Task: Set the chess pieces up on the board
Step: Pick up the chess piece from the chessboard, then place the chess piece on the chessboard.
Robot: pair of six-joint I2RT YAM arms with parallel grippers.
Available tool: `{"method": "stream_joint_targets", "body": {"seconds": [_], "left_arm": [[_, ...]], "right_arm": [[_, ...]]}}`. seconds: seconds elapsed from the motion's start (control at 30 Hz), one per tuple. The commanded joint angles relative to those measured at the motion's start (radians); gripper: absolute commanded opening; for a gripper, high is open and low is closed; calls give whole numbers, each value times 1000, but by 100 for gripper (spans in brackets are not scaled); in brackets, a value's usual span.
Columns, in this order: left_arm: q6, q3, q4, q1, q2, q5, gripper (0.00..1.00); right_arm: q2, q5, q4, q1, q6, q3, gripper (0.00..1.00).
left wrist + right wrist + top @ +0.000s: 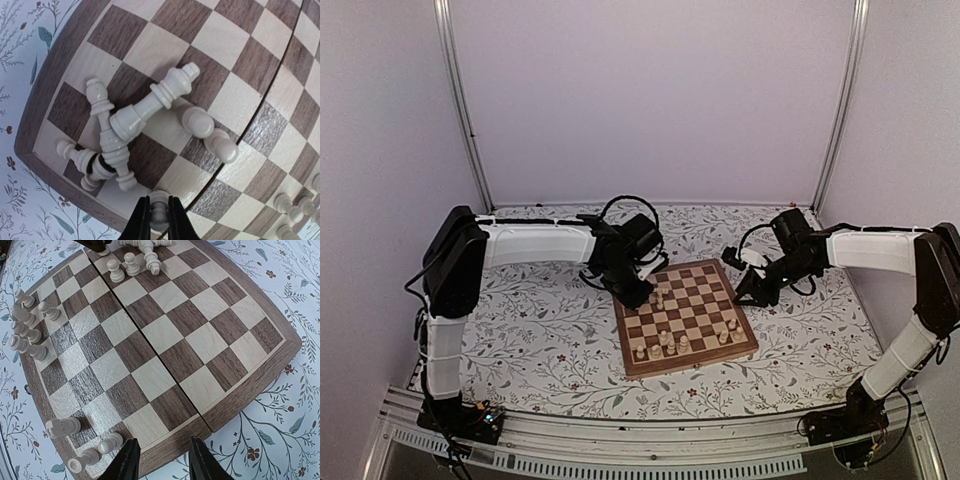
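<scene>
The board (692, 300) lies between the arms, and its border shows in both wrist views (40, 105) (235, 395). In the left wrist view, my left gripper (159, 199) is shut on a small pale pawn (159, 211) near the board's edge. Just beyond it, several pale chess pieces (131, 119) lie toppled in a heap, with two pawns (199, 122) beside them. My right gripper (160, 460) hangs open over the board's opposite edge with nothing between its fingers. More pieces stand along one side (25, 332) and by a corner (82, 440).
The floral tabletop (540, 340) surrounds the board. From above, pieces stand along the board's near row (662, 345) and near its right corner (725, 330). The left arm (535, 243) reaches in from the left, the right arm (870, 248) from the right.
</scene>
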Motion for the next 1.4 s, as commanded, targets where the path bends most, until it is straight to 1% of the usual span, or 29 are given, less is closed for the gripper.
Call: {"method": "stream_joint_targets", "body": {"seconds": [0.0, 0.07, 0.13, 0.17, 0.23, 0.5, 1.07, 1.13, 1.27, 1.37], "left_arm": [[-18, -67, -11, -15, -138, 4, 8], [-6, -101, -11, -31, -174, 28, 9], [47, -142, -6, -57, -199, 117, 9], [62, -160, -2, -68, -211, 129, 10], [67, -186, -4, -81, -218, 116, 9], [70, -237, 17, -116, -214, 156, 9], [77, -221, 23, -141, -137, 164, 10], [77, -219, 22, -142, -135, 163, 12], [77, -210, 12, -142, -140, 152, 24], [90, -194, -6, -141, -161, 120, 30]], "right_arm": [[18, 5, -13, -4, -8, 7, 36], [21, 3, -14, -4, -8, 9, 36], [25, 1, -16, -4, -8, 11, 36], [26, 0, -17, -4, -9, 13, 36], [30, -2, -21, -4, -9, 16, 36], [37, -7, -29, -3, -9, 21, 36], [39, -6, -30, -1, -9, 23, 36], [38, -6, -30, -3, -9, 23, 36], [40, -8, -31, -2, -9, 23, 36], [40, -8, -31, -2, -9, 23, 36]]}}
